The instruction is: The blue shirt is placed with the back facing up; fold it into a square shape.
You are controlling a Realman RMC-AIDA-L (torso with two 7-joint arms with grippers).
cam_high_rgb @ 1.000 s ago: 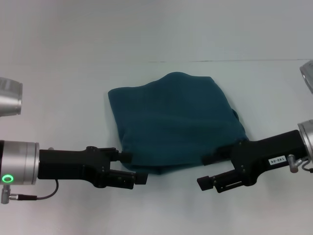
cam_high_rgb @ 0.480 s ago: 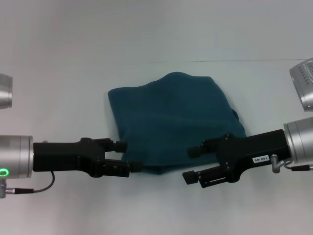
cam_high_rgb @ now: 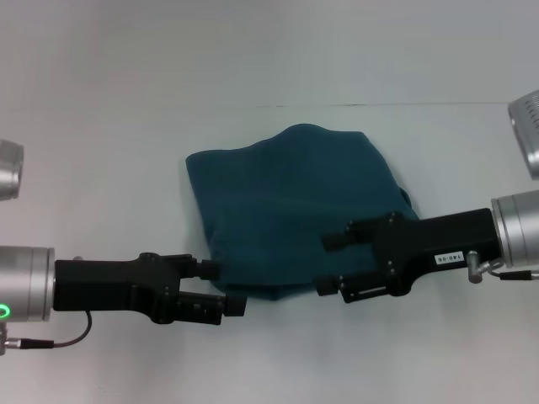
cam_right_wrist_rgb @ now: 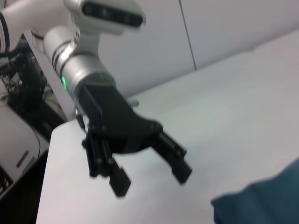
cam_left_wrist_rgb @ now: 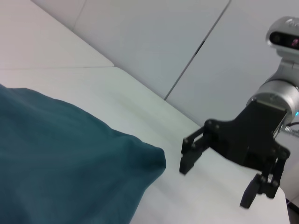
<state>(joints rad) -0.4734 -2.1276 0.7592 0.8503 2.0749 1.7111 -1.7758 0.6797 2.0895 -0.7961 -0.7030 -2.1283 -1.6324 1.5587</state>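
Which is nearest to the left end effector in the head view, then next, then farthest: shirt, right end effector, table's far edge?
1. Shirt: just beside the left end effector, at its near left corner.
2. Right end effector: across the shirt's near edge.
3. Table's far edge: beyond the shirt.

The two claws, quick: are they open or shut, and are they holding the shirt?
Left gripper: open, empty, by the blue shirt's near left corner.
Right gripper: open, empty, over the shirt's near right edge.

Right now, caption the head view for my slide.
Both open pincers, left pincer and right pincer, flank the folded blue shirt.
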